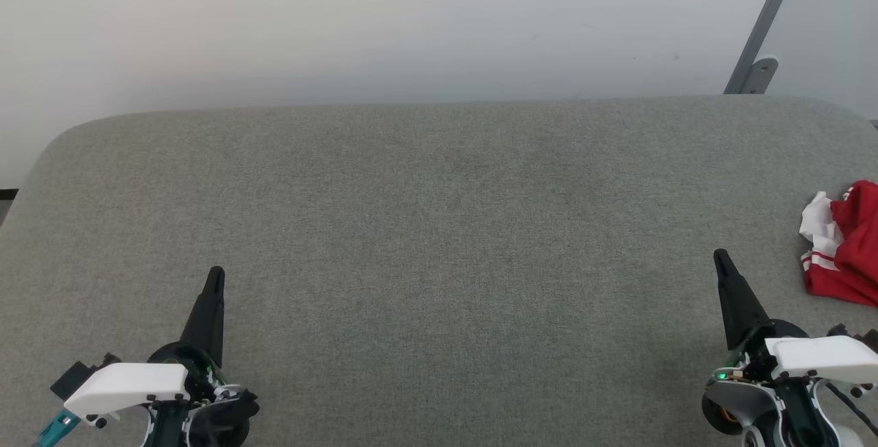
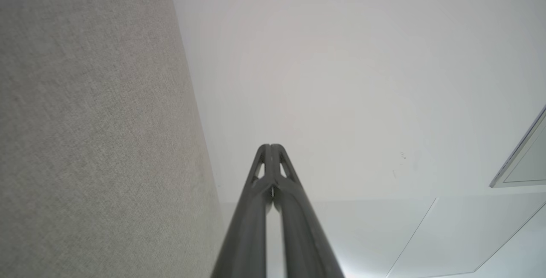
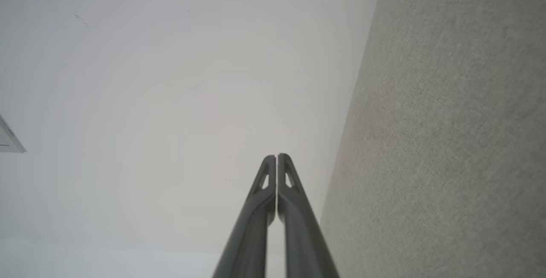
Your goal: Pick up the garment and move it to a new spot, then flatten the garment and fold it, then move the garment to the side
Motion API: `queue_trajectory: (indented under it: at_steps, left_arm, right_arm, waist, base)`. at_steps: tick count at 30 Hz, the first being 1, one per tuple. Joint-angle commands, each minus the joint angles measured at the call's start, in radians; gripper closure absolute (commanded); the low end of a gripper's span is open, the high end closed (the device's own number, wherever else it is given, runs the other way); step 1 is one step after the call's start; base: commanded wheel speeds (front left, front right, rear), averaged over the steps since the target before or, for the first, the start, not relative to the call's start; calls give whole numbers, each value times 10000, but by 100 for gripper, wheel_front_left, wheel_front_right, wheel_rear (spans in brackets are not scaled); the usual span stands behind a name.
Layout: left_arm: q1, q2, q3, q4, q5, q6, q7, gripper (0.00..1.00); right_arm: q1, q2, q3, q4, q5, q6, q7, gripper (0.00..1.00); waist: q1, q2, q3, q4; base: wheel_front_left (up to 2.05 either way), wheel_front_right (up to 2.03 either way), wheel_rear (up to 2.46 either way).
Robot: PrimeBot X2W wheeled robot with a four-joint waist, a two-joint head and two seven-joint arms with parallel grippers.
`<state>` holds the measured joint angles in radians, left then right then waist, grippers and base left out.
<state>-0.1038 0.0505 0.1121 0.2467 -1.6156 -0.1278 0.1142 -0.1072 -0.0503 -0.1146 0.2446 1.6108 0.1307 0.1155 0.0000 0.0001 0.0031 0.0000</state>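
The garment (image 1: 847,245), a red jersey with white red-striped edging, lies bunched at the right edge of the grey table (image 1: 439,227), partly cut off by the head view's border. My right gripper (image 1: 720,256) hovers at the lower right, a short way left of and below the garment, fingers pressed together and holding nothing. At the lower left my left gripper (image 1: 216,272) is likewise shut and empty. In the wrist views the left gripper (image 2: 270,146) and the right gripper (image 3: 276,156) each show their two dark fingers touching, pointing at the pale wall.
The grey fabric-covered table has rounded far corners and ends at a white wall (image 1: 411,22). A grey metal strut (image 1: 765,29) with a bracket leans against the wall at the far right. A panel edge (image 2: 518,158) shows in the left wrist view.
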Motion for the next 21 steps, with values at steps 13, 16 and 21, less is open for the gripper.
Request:
queue_trajectory:
  at_steps: [13, 16, 21]
  left_arm:
    - [-129, -1, 30, -1, 46, -54, 27, 100]
    - [-129, -2, 31, -1, 47, -54, 28, 100]
    - [-129, -3, 32, -2, 48, -54, 30, 100]
  right_arm:
    - [-43, 12, 1, 7, 41, 0, 7, 100]
    - [-43, 12, 3, 9, 41, 0, 7, 100]
    - [-43, 12, 3, 9, 41, 0, 7, 100]
  waist:
    - [0, -1, 0, 0]
    - [0, -1, 0, 0]
    - [0, -1, 0, 0]
  base:
    - [0, 0, 0]
    - [0, 0, 0]
    - [0, 0, 0]
